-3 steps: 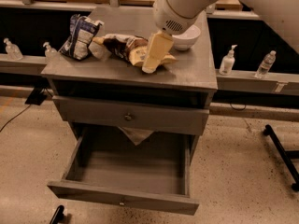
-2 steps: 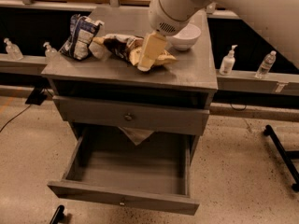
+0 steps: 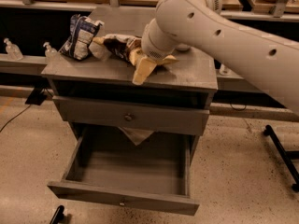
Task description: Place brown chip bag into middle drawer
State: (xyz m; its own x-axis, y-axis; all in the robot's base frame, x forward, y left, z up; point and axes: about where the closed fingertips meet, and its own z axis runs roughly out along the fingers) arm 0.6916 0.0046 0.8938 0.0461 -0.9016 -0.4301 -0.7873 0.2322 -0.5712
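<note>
The brown chip bag (image 3: 117,45) lies crumpled on top of the grey cabinet (image 3: 196,71), near the middle. My gripper (image 3: 143,71) is at the bag's right end, low over the cabinet top near its front edge, and the thick white arm (image 3: 219,31) hides most of it. The middle drawer (image 3: 126,169) is pulled out wide and its inside is bare; its grey front with a small knob (image 3: 122,202) faces me. The drawer above it (image 3: 127,117) is closed.
A blue-and-white bag (image 3: 79,35) stands at the cabinet top's left end. A sliver of the white bowl (image 3: 183,46) shows behind the arm. A pale scrap (image 3: 135,134) hangs below the closed drawer. Small bottles (image 3: 11,49) stand on the left ledge. A black stand leg (image 3: 280,148) is on the floor at right.
My gripper has moved left and toward the cabinet's front edge, staying at the brown bag's right end. The arm now covers most of the white bowl. The drawer has not moved.
</note>
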